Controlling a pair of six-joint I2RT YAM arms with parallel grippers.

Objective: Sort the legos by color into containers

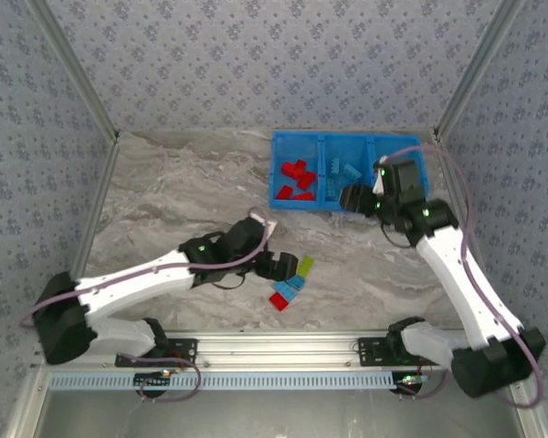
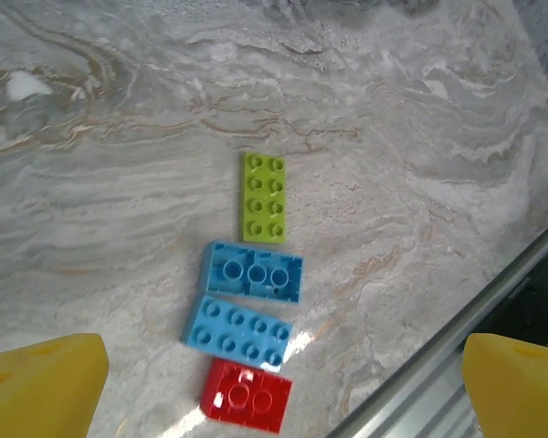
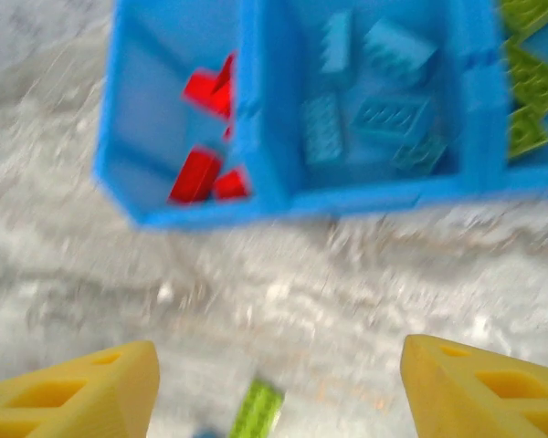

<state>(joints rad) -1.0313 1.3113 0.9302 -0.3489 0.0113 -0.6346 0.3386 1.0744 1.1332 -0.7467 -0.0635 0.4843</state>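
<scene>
Left hand [image 2: 279, 365] wide, empty, over 4 loose legos [image 2: 237, 331] on tabletop [image 2: 119, 182]: 1 lime, 2 light blue, 1 red. Right hand [image 3: 279, 351] wide, empty, near blue bin [image 3: 365, 196].

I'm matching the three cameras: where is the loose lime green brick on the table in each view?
Top external: lime green brick just below centre.
Left wrist: centre, top of the brick row.
Right wrist: bottom edge, left of centre, blurred.
Shared landmark: the light blue brick next to it, top and left wrist views.
</scene>
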